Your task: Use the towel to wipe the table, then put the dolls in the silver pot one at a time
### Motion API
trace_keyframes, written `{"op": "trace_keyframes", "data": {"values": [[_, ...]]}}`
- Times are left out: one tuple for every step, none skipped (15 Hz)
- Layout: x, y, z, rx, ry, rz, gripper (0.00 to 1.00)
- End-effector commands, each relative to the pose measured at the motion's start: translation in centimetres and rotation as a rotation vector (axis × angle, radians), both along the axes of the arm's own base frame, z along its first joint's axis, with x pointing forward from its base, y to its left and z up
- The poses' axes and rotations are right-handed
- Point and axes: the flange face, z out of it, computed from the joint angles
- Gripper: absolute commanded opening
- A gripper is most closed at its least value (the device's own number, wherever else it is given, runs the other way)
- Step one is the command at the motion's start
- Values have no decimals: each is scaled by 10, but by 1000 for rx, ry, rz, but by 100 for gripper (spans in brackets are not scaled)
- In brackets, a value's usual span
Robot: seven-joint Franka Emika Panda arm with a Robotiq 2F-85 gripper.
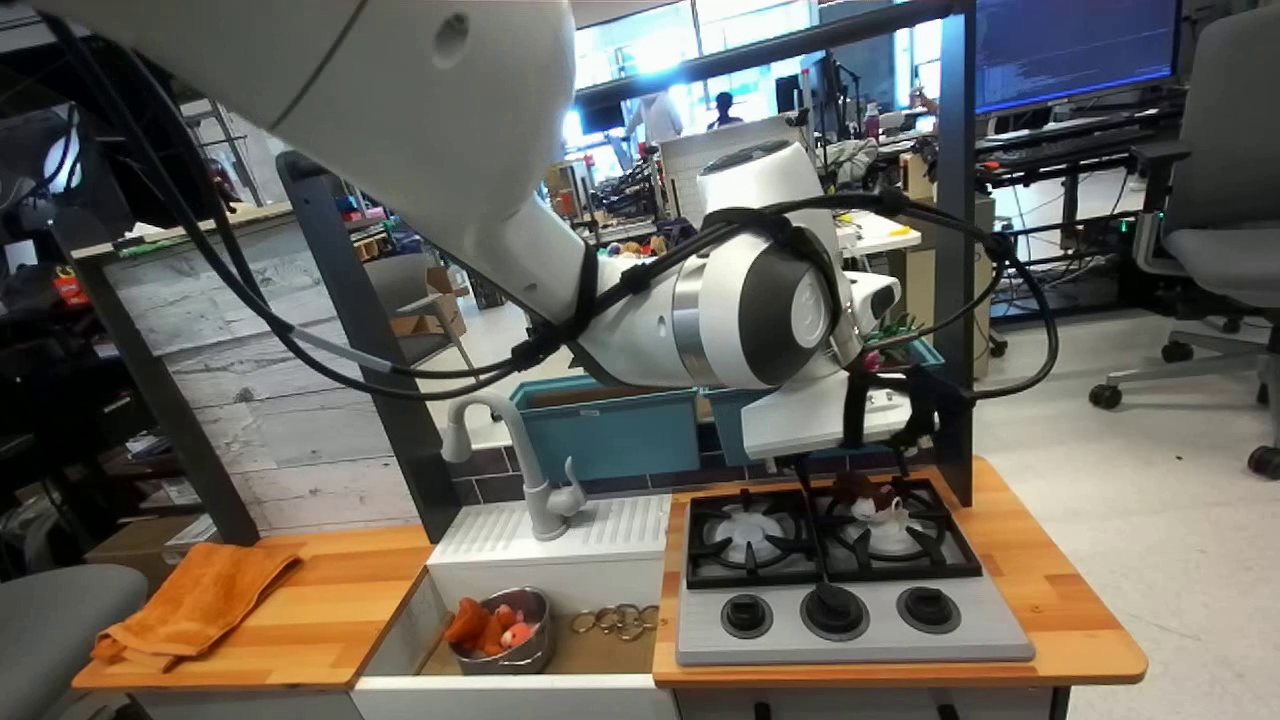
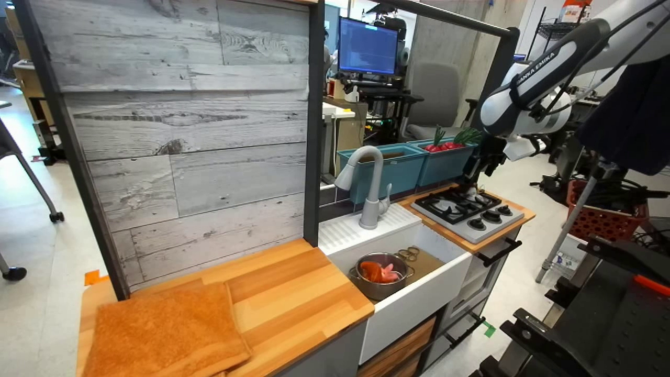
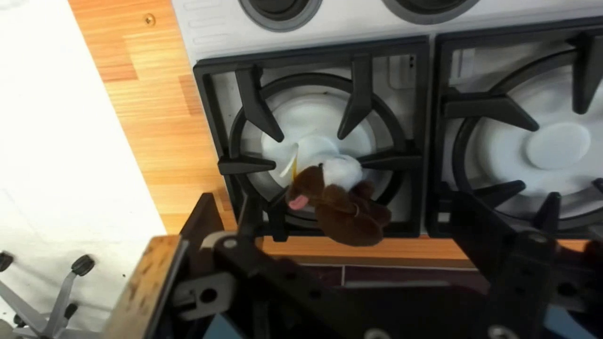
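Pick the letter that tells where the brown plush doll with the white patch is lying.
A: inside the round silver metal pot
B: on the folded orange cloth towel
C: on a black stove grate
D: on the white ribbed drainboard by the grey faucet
C: the wrist view shows the brown plush doll with the white patch lying across the back edge of a black stove grate.

Windows glare white at the back, beyond a pale floor where a grey office chair stands near a lit monitor. A grey wall rises behind the chair in an exterior view; nearer the camera, pale wood-grained planks fill a dark upright frame.
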Motion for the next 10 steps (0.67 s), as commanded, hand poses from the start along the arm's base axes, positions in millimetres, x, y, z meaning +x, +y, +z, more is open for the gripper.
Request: {"op": "trace_keyframes", "data": {"values": [[16,-4,-18,-29,13,-46,100],[17,-4,-22,-28,15,-58,100],[18,-3,-25,-22,15,-65,89],[20,-2,-28,-17,11,-70,72],[22,1,-30,-8,7,-71,65],[24,4,-31,-4,3,-69,58],[25,6,-32,-3,-1,-69,49],[26,8,-31,-2,-4,-71,42],[28,9,-31,-2,-10,-74,34],[27,7,-26,0,-14,-81,27]]}}
